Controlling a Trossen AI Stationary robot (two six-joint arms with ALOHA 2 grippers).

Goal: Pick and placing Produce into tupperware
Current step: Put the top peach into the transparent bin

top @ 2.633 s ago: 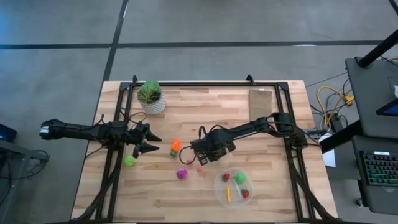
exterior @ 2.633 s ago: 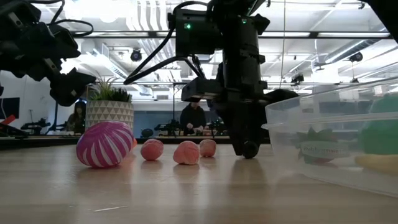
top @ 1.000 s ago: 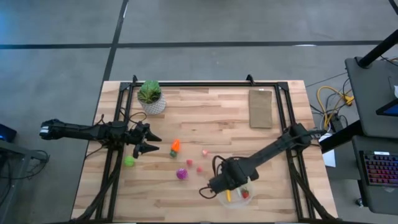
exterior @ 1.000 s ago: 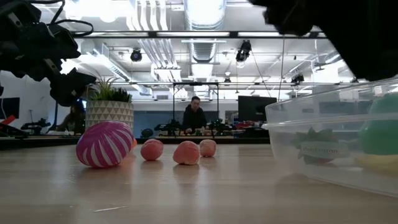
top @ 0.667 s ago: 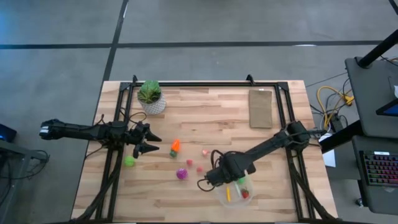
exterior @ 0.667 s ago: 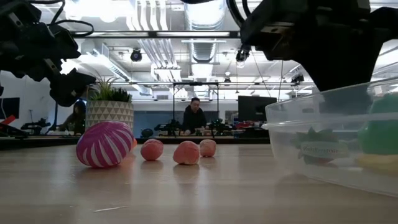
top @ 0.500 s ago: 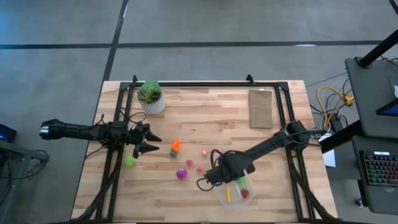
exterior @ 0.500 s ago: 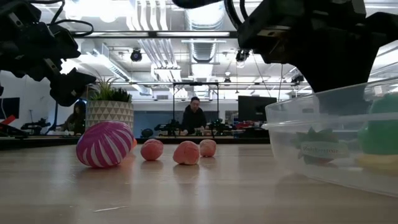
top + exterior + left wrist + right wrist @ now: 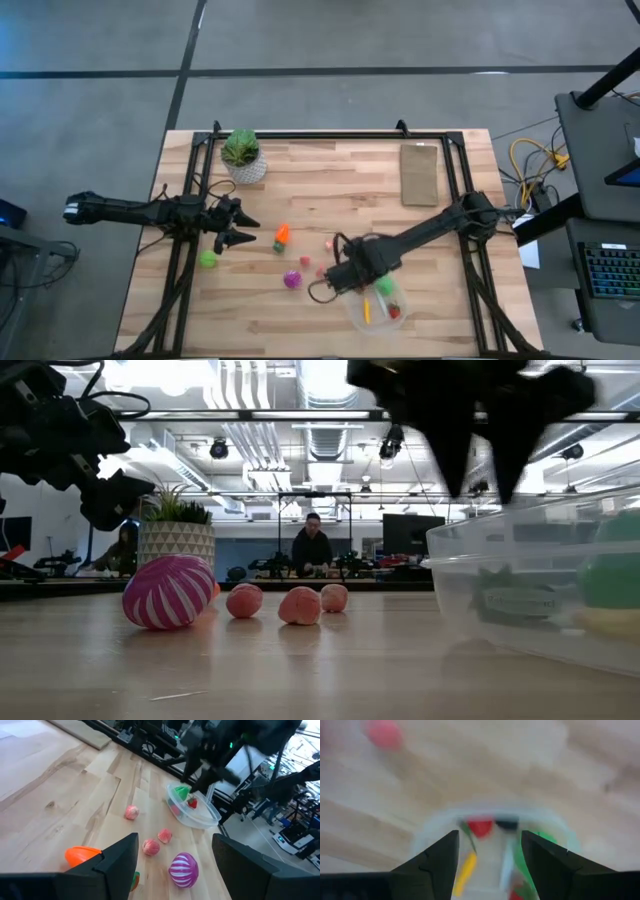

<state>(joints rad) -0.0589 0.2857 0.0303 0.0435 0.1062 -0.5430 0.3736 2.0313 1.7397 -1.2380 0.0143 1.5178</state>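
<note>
Jaws apart over clear tupperware [image 9: 375, 305]

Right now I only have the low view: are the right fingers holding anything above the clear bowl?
Observer: No. In the right wrist view, the right gripper has its fingers apart with nothing between them, above the clear bowl.
Operator: What's outside the bowl that I can't see?
Observer: A green ball lies on the table close to the left gripper.
Operator: Anything else?
Observer: An orange carrot lies just ahead of the open left fingers.
</note>
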